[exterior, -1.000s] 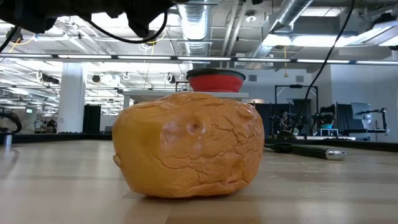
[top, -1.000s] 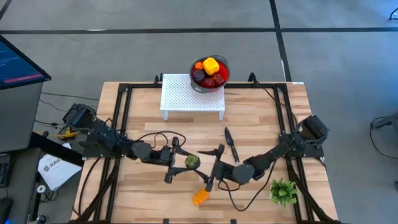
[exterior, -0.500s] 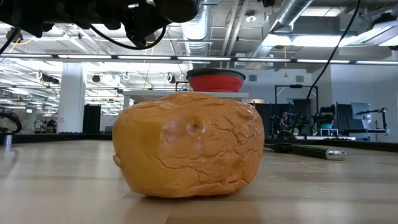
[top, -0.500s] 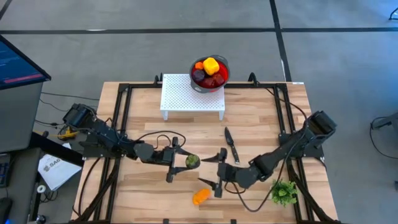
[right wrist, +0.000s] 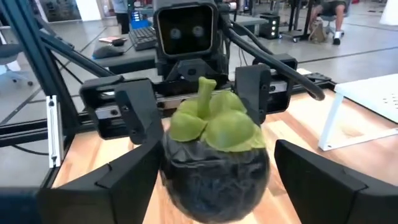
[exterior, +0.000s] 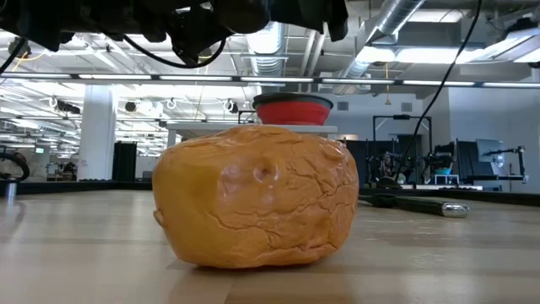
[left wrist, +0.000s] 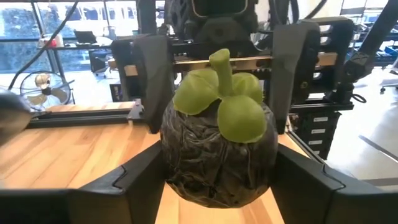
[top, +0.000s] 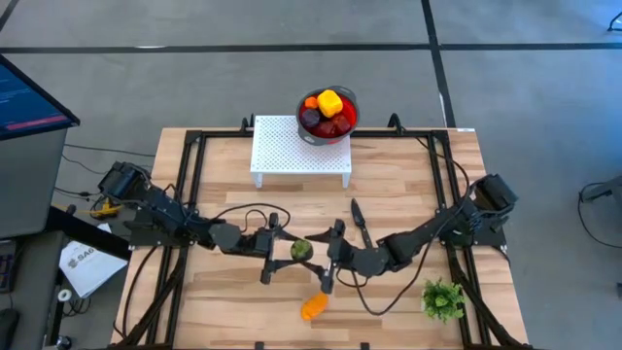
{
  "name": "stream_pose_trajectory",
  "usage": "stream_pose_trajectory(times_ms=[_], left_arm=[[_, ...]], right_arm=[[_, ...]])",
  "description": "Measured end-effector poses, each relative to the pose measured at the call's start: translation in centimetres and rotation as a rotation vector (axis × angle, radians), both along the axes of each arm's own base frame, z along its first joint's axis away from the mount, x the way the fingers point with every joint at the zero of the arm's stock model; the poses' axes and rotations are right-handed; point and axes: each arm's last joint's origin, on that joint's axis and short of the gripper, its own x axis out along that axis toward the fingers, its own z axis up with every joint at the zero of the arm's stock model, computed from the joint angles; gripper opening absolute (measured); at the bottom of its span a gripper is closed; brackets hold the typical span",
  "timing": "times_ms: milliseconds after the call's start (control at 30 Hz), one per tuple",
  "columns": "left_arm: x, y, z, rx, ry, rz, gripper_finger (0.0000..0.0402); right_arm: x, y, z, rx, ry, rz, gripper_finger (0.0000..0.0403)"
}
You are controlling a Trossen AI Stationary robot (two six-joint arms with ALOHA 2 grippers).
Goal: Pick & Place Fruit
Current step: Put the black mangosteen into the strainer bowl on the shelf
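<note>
Blackish-green fruit [top: 301, 250] mid-worktop, near side, pinched by left tool [top: 282, 251]; right tool [top: 328, 258] spread around it from the right, not yet closed. Looks rigid, round, rough-skinned, light. Best gripped across the belly below the leaf cap. Orange fruit [top: 312, 308] just nearer, loose

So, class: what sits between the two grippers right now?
A blackish fruit with green leaves sits between the left gripper and the right gripper. The high view shows it, and each wrist view shows it with the other gripper behind.
</note>
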Motion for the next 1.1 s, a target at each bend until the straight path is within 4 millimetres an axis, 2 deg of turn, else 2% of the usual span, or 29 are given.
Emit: stream_pose_trajectory(times_ms=[433, 567, 700, 800, 900, 1000, 1100], left_arm=[[0.0, 0.0, -0.1, -0.005, 0.005, -0.004, 0.0265], [0.0, 0.0, 0.1, -0.009, -0.005, -0.001, 0.0297], [0.3, 0.7, -0.2, -0.017, 0.026, 0.024, 0.0338], [0.5, 1.5, -0.9, -0.015, 0.09, 0.057, 0.0359], [0.5, 1.9, -1.7, -0.009, 0.172, 0.076, 0.037], [0.4, 2.0, -2.3, -0.018, 0.234, 0.081, 0.0373], [0.3, 2.0, -2.6, -0.048, 0.268, 0.089, 0.037]], right_arm=[[0.2, -0.3, -0.1, 0.028, 0.013, 0.033, 0.0224], [0.1, -0.4, -0.6, 0.043, 0.058, 0.023, 0.0203], [-0.2, -0.6, -1.4, 0.092, 0.121, -0.007, 0.0201], [-0.6, -0.9, -2.5, 0.117, 0.175, -0.058, 0.0207], [-1.8, -1.4, -4.5, 0.123, 0.215, -0.146, 0.0208], [-3.1, -2.5, -6.9, 0.167, 0.254, -0.213, 0.0208], [-3.6, -3.9, -8.1, 0.218, 0.238, -0.256, 0.0209]])
